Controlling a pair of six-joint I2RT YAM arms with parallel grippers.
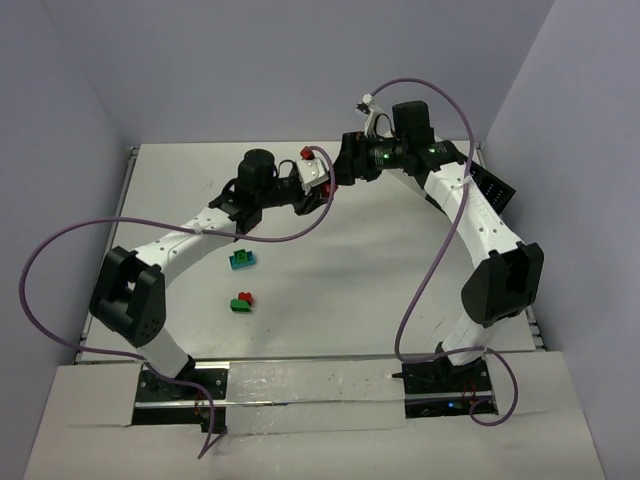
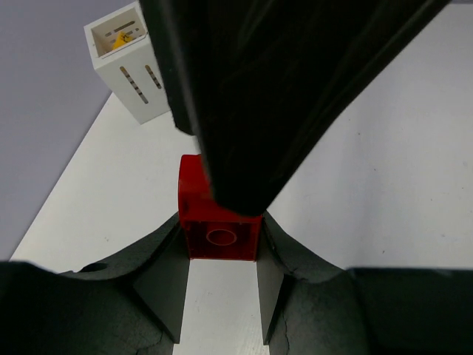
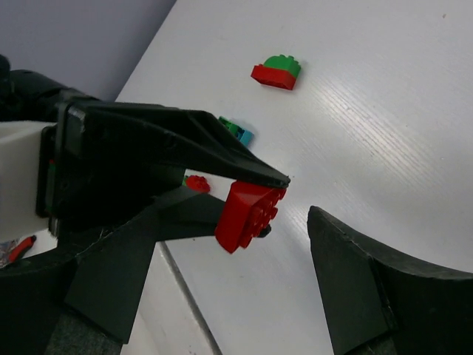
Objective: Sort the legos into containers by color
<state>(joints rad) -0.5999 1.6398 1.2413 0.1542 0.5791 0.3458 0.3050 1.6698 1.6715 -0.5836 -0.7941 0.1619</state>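
Item: red brick [image 2: 219, 235]; one of the legos; held off the table [image 1: 330, 300] at mid-field, far side, where the two arms meet.

Left pincer [image 3: 267, 207]: clenched on the red brick, one finger on each side face; the studded face is tilted toward the right wrist camera.

Right pincer [image 1: 335, 172]: released, jaws spread wide; one finger crosses above the brick in the left wrist view and hides its upper part.

Relation: the brick lies in the gap between the right fingers, nearer one than the other; contact cannot be told from these views.

Step, as judged: a hand-over of the red brick from left to right, or a pulling apart; which one cannot be told.

Method advised: square the right fingers to two free flat faces; keep them off the left fingers; close until firm; let the left pincer release only afterwards; the brick is small and slick, so a corner grip would probably twist it out.

Other stock: green-and-teal pair [image 1: 241, 260] and red-and-green pair [image 1: 241, 302], both on the table, well apart from the pincers.

Containers: only one white bin [image 2: 140, 92] shows, beyond the brick, with a yellow piece [image 2: 122, 41] inside; no bin for red is in view.
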